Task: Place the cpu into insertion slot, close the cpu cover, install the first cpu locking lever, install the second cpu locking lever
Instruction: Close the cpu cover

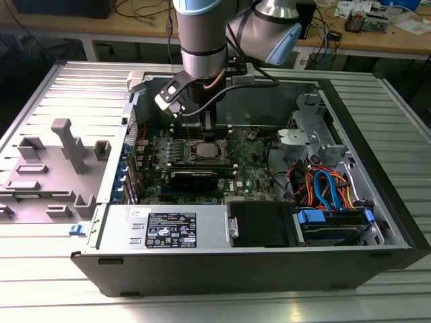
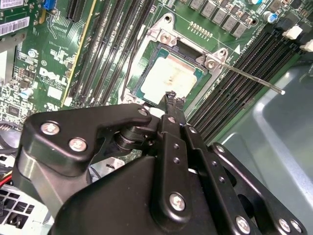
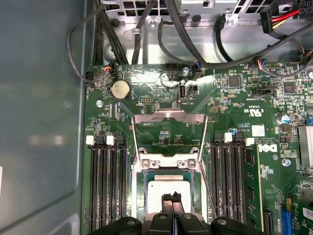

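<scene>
Jaws are closed, tips together and empty, right at the top of the cpu [image 3: 166, 188]. The cpu sits in the slot [image 3: 168, 157] on the green board. Cover [image 3: 166, 114] is flipped open. One lever [image 2: 249, 76] sticks out, unlatched.

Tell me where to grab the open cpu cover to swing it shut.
Pinch the cpu cover by its free edge, the bar farthest from its hinge. It is flipped back off the cpu, a thin windowed frame, so probably come from above across that bar.
</scene>
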Robot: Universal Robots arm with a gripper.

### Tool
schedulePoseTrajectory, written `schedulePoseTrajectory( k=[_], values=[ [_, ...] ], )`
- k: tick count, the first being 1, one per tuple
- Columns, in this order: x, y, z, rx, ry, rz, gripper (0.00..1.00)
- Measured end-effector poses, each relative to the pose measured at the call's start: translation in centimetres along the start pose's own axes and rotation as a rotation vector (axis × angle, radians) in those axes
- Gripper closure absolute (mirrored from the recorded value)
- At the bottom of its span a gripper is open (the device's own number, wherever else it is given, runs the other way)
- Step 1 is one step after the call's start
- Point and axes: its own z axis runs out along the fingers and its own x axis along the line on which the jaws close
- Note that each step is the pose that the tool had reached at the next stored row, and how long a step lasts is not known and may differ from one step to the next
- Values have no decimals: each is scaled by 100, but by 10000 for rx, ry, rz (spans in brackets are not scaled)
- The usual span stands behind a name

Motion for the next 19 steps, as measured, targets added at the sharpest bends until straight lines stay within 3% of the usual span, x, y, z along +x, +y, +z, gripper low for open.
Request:
schedulePoseTrajectory(
  k=[19],
  values=[
    [2, 6, -67, -1, -6, 0, 89]
  ],
)
